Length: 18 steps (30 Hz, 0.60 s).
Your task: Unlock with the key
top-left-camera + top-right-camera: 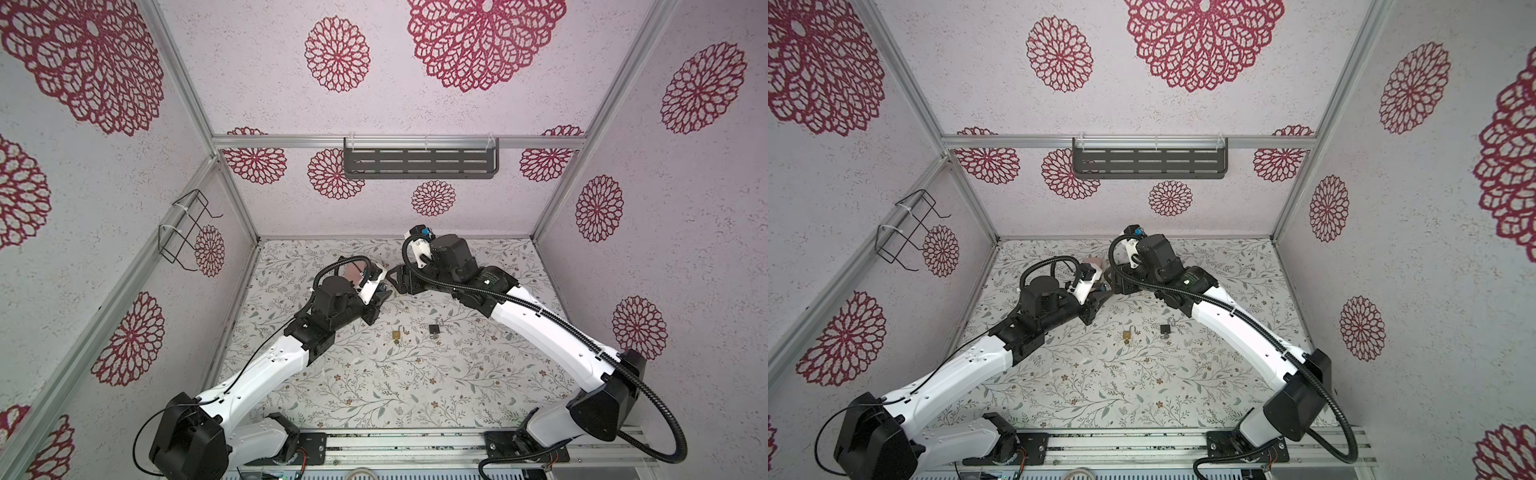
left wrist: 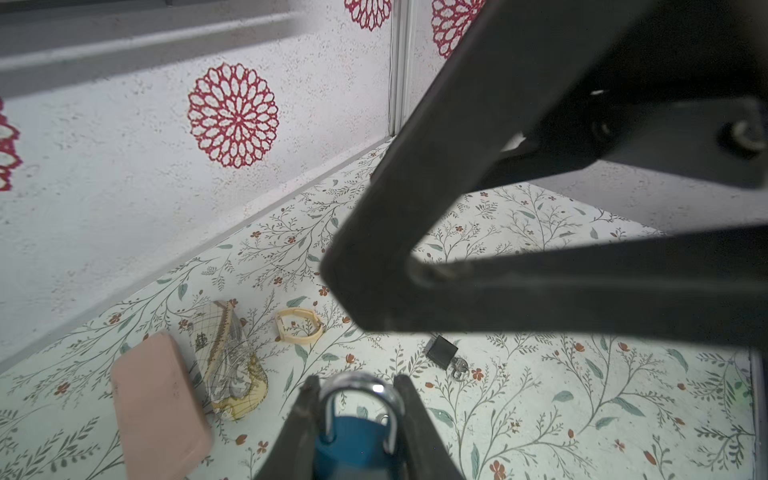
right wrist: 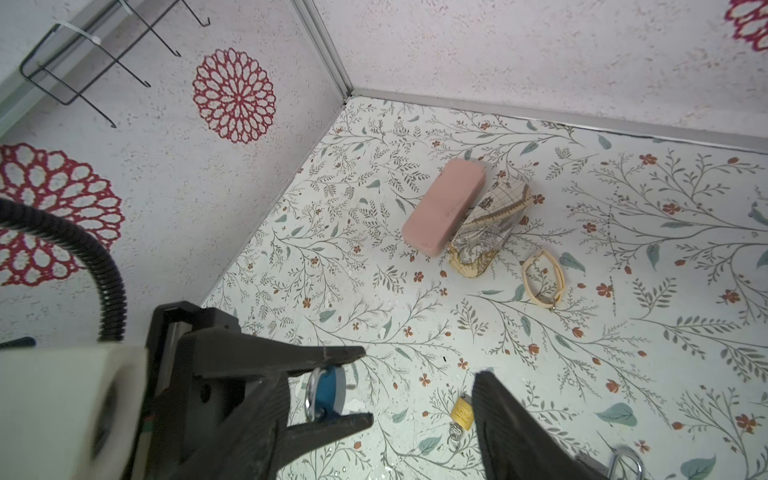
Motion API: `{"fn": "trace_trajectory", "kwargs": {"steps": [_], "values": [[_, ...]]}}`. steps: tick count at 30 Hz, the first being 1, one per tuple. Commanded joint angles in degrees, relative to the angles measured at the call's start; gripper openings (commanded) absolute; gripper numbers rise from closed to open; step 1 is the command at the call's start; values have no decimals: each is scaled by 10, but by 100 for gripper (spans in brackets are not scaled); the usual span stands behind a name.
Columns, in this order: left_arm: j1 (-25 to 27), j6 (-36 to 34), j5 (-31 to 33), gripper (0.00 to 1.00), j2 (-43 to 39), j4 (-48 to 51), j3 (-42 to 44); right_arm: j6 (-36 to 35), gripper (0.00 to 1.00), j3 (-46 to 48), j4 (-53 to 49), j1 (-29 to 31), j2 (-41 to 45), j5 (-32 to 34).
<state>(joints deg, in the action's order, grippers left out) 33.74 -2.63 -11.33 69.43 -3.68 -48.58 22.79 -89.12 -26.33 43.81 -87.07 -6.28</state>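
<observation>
My left gripper (image 2: 355, 378) is shut on a round blue padlock (image 2: 353, 440). The padlock's silver shackle (image 2: 376, 388) sits between the fingertips, and both its legs reach the body. In the right wrist view the same padlock (image 3: 328, 395) hangs above the table, and a small grey stub (image 3: 351, 386) that looks like the key pokes out of its underside. My right gripper (image 3: 376, 376) stands open just short of it and touches nothing. In both top views the two grippers (image 1: 384, 291) (image 1: 395, 276) meet tip to tip over the far middle of the table.
A brass padlock (image 1: 397, 334) with its keys and a black padlock (image 1: 434, 329) lie mid-table. Behind the grippers lie a pink case (image 3: 442, 208), a patterned pouch (image 3: 490, 224) and a cream band (image 3: 542, 278). A wire rack (image 1: 187, 228) hangs on the left wall.
</observation>
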Motion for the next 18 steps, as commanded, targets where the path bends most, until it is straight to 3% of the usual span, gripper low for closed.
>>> {"fn": "trace_trajectory", "kwargs": {"steps": [1,18], "values": [[4,-27,-11,0,-6,-22,2,10,72,-31,-20,0,-8,2],[4,-41,-10,0,-13,-11,1,-30,71,-120,-128,-4,-80,41]]}}
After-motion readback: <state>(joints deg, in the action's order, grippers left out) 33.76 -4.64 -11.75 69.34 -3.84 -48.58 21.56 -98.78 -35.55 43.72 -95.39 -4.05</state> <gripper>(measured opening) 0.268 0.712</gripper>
